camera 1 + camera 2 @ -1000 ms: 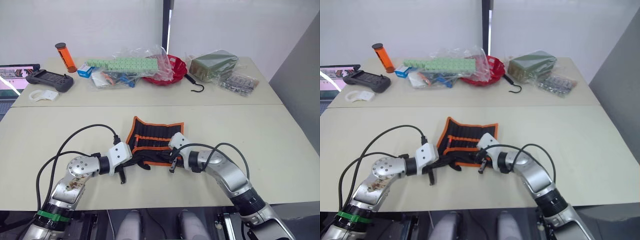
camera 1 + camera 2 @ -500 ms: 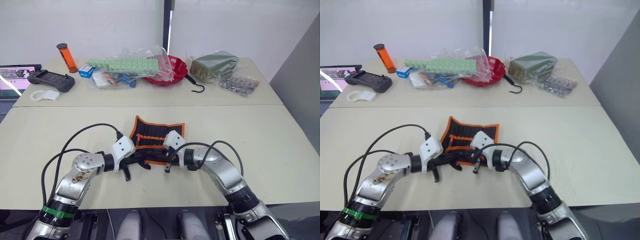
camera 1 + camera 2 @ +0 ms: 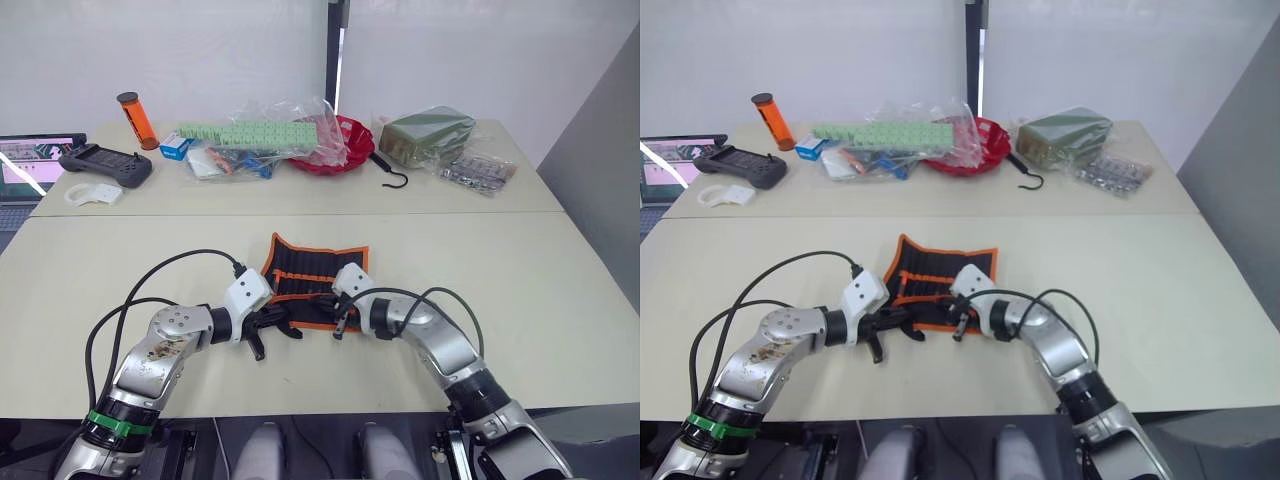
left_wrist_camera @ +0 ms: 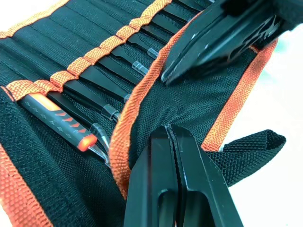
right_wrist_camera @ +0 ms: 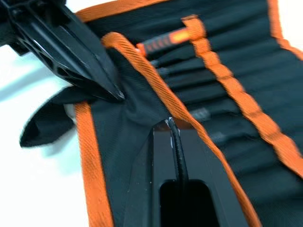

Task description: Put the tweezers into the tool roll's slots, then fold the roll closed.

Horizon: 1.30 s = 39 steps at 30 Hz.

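Left gripper (image 4: 171, 130): fingers pressed together with no gap, tips resting on the black fabric of the tool roll's (image 3: 318, 268) near flap, just inside its orange edge. In the left wrist view the fabric lies under the tips; whether any is pinched between them cannot be told. Right gripper (image 5: 166, 124): fingers likewise closed tight, tips at a pucker of the same flap beside the orange trim; a pinch looks likely but cannot be confirmed. Both forearms lie low over the table (image 3: 560, 300), bent inward from the elbows so that the two grippers meet at the roll's near edge, tips close together.

Tool roll: lying partly open on the near table, in front of the robot between the two arms. The tweezers (image 4: 120, 78) sit side by side in the slots (image 4: 102, 49) under the orange strip, with an orange-handled tool (image 4: 54, 116) beside them. The black strap (image 4: 246, 149) trails off the flap's end onto the table.

Far table: red bowl (image 3: 345, 140), black hook (image 3: 392, 172), clear bags of parts (image 3: 260, 135), orange cylinder (image 3: 133, 117), black controller (image 3: 105, 165), well apart from the roll.
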Available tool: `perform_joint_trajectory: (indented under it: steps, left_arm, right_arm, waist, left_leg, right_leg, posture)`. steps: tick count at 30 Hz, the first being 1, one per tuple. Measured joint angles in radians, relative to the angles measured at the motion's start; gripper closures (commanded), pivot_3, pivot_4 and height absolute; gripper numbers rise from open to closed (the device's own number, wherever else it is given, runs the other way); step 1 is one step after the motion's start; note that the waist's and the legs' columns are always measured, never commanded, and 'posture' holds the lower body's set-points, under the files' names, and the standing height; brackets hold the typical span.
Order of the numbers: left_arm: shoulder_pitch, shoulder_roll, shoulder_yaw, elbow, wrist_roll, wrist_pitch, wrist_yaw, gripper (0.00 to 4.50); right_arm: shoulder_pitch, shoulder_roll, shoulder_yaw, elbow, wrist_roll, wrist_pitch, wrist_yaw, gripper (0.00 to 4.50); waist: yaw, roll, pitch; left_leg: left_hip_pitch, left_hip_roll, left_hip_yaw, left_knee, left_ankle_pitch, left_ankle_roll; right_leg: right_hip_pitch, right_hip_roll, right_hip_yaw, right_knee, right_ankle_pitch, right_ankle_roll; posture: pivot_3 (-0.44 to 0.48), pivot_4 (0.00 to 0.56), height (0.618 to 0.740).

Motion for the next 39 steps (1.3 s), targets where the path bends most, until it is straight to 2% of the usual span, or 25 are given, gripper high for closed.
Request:
perform_joint_trajectory:
  steps: [8,18,26,34,39]
  left_arm:
    - [-0.044,-0.001,0.031,0.056,-0.020,-0.005,0.020,4.50]
    - [-0.082,-0.013,0.037,0.129,-0.054,-0.071,-0.018,4.50]
    - [-0.149,-0.037,0.010,0.248,-0.012,-0.158,-0.021,4.50]
    - [-0.175,-0.036,-0.026,0.388,0.037,-0.345,-0.043,4.50]
    - [-0.183,-0.047,-0.016,0.408,0.024,-0.344,-0.042,4.50]
  right_arm:
    - [0.019,-0.009,-0.008,-0.020,-0.001,-0.006,0.001,4.45]
    - [0.024,-0.009,0.003,-0.029,-0.007,-0.006,0.004,4.45]
    - [0.024,-0.011,0.008,-0.038,-0.020,-0.006,0.007,4.45]
    - [0.036,-0.015,0.009,-0.061,-0.032,0.012,0.010,4.45]
    - [0.047,-0.023,0.006,-0.070,-0.032,0.012,0.011,4.45]
  waist:
    - [0.001,0.000,0.000]
    - [0.000,0.000,0.000]
    - [-0.001,0.000,0.000]
    - [0.000,-0.001,-0.001]
    - [-0.001,-0.001,-0.003]
  left_leg:
    - [0.000,0.000,0.000,0.000,0.000,0.000]
    - [0.000,0.000,0.000,-0.002,0.000,0.000]
    - [0.000,0.000,0.000,-0.004,0.000,0.000]
    - [0.002,0.000,0.000,-0.005,0.000,0.000]
    - [0.003,0.000,0.000,-0.005,0.000,0.000]
  right_leg:
    - [0.000,0.000,0.000,-0.001,0.000,0.000]
    - [0.000,0.000,0.000,-0.002,0.000,-0.001]
    - [-0.001,0.000,0.000,-0.002,0.000,-0.001]
    - [0.000,0.000,0.000,-0.002,0.000,0.001]
    - [0.001,0.000,0.000,-0.002,-0.001,0.002]
  posture:
    - [0.000,0.150,0.740]
    - [0.000,0.150,0.740]
    - [0.000,0.150,0.740]
    - [0.000,0.150,0.740]
    - [0.000,0.150,0.740]
